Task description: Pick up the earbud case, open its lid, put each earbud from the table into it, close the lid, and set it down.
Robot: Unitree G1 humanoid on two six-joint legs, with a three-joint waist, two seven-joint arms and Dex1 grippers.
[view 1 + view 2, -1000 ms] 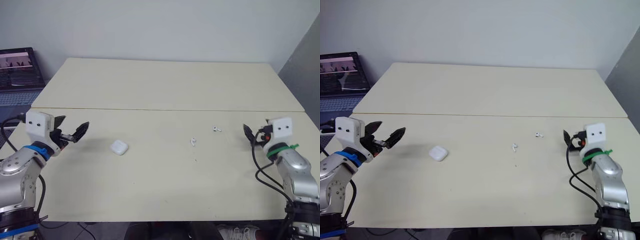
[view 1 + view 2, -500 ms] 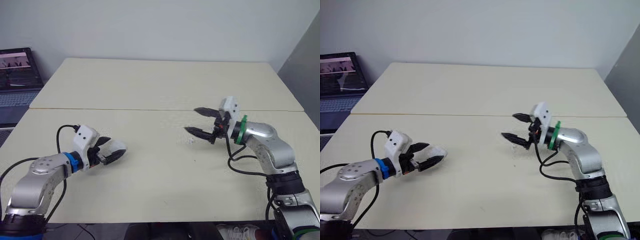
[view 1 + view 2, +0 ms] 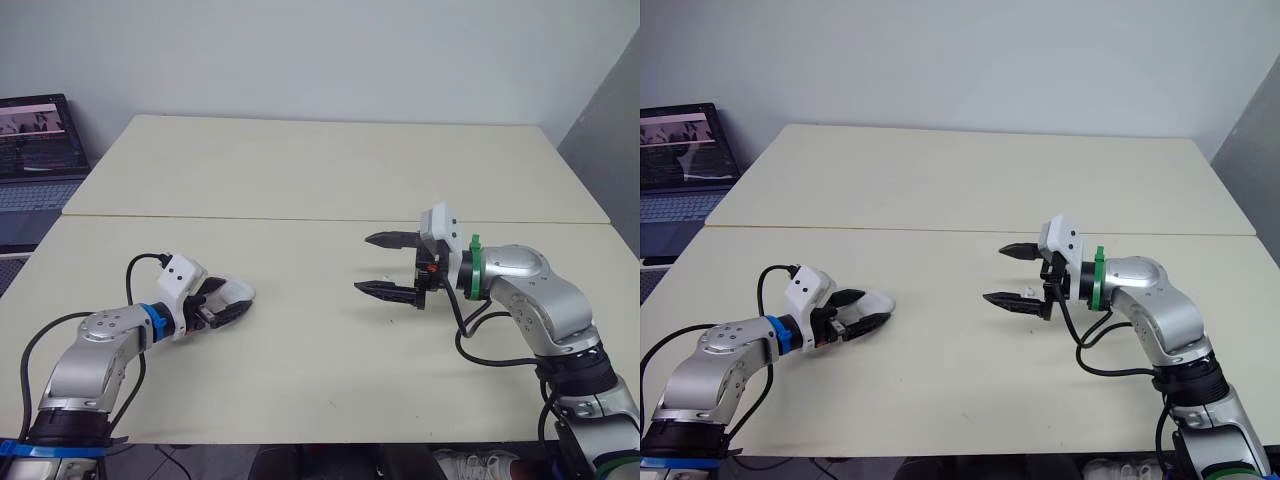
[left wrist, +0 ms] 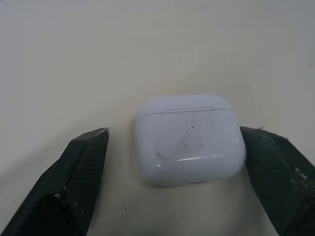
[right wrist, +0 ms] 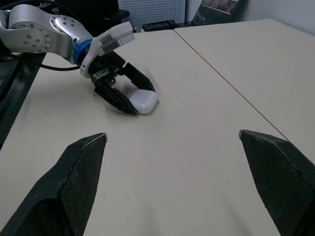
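Left wrist view has the white earbud case [image 4: 189,140] lying flat on the counter [image 3: 300,170] in the middle of the frame, its lid seam shut. The left fingers [image 4: 74,182] stand apart on either side of it. One finger sits right at the case's edge, touching or very nearly, and the other has a clear gap of bare counter between it and the case. So the case is straddled but not yet clamped or lifted.

In the head views the case sits at lower left. The right fingers [image 3: 382,289] hover right of centre, spread wide and holding nothing. A small white speck [image 3: 1027,291] just beside the lower one looks like an earbud on the counter, though it is too small to be sure.

By my reading the task is at its very start, in the first grasp. Everything is left to do: closing on the case and raising it, opening the lid, putting in each earbud, shutting the lid, and setting the case back down.
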